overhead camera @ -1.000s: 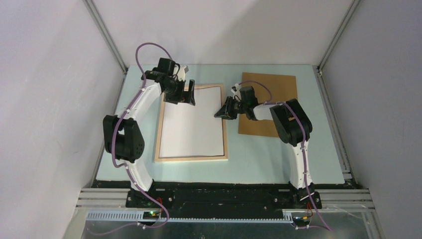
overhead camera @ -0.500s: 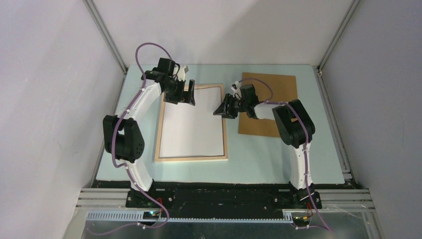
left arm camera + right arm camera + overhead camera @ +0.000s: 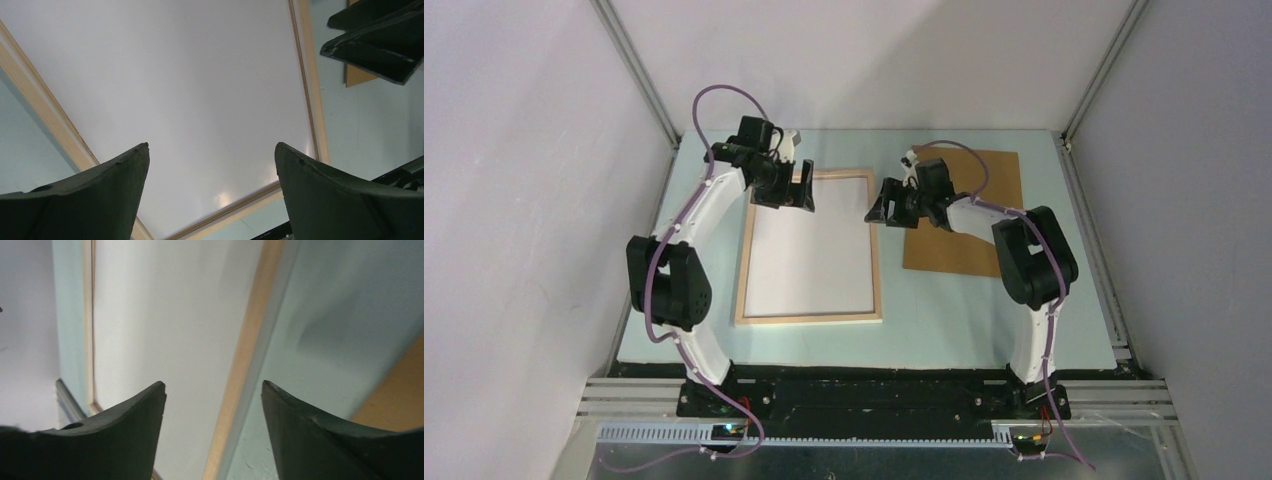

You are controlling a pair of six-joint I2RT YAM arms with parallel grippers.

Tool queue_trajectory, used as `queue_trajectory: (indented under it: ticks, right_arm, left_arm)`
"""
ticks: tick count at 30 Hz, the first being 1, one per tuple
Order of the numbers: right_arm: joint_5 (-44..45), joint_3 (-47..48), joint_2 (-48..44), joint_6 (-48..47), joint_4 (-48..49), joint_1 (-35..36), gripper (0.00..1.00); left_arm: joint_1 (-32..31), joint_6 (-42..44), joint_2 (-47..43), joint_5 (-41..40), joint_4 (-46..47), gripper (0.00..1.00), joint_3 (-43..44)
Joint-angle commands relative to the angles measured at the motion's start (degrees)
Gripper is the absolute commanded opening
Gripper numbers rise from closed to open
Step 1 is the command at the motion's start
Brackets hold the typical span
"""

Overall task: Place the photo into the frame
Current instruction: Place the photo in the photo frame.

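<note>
The frame [image 3: 809,318], pale wood, lies flat on the table. The photo [image 3: 809,250] lies inside it with its plain white back up. My left gripper [image 3: 791,195] hangs open above the frame's far left part, and nothing is between its fingers. In the left wrist view the photo [image 3: 190,90] fills the space under the open left gripper [image 3: 211,145], with the frame's rail [image 3: 35,100] at its side. My right gripper [image 3: 879,212] is open just over the frame's right rail [image 3: 250,340]. It holds nothing and straddles the photo's edge [image 3: 165,315].
A plain brown backing board [image 3: 964,250] lies on the table right of the frame, partly under my right arm. It also shows as the board [image 3: 400,390] at the right wrist view's edge. Grey enclosure walls stand close on both sides.
My right gripper has opened wide and drawn slightly back and to the right from the frame's right edge. The left gripper has stayed open and almost still.
</note>
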Motion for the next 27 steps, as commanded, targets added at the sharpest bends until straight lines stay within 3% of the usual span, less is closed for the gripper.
queue_trajectory:
  ticks: [1,6,13,22,25,27]
  right_arm:
    - [7.3,0.9,-7.2,-7.2,-3.6,-1.1,0.82]
    - [12.7,0.9,-12.0,-13.3,-6.4,-2.9,0.99]
    - [21.0,-2.7,-21.8,-24.7,-5.0,-4.0,0.99]
    - [34.6,-13.8,-37.4,-34.6,5.2,-5.3,1.0]
    - [34.1,-15.5,-40.6,-34.1,5.1,-8.9,0.99]
    - [28.5,-16.4,-42.8,-32.6,3.2,-12.7,0.99]
  left_arm:
    - [0.5,1.6,-4.5,-0.7,1.3,1.0,-0.5]
    - [0.5,1.5,-6.0,-0.8,2.7,1.0,-1.5]
    - [0.4,2.1,-8.9,-1.5,4.8,1.0,-3.9]
    - [0.3,2.3,-15.3,-2.5,9.5,1.0,-8.3]
    - [0.2,2.2,-17.3,-2.5,11.0,1.0,-9.4]
    - [0.2,1.9,-18.8,-2.4,12.1,1.0,-10.5]
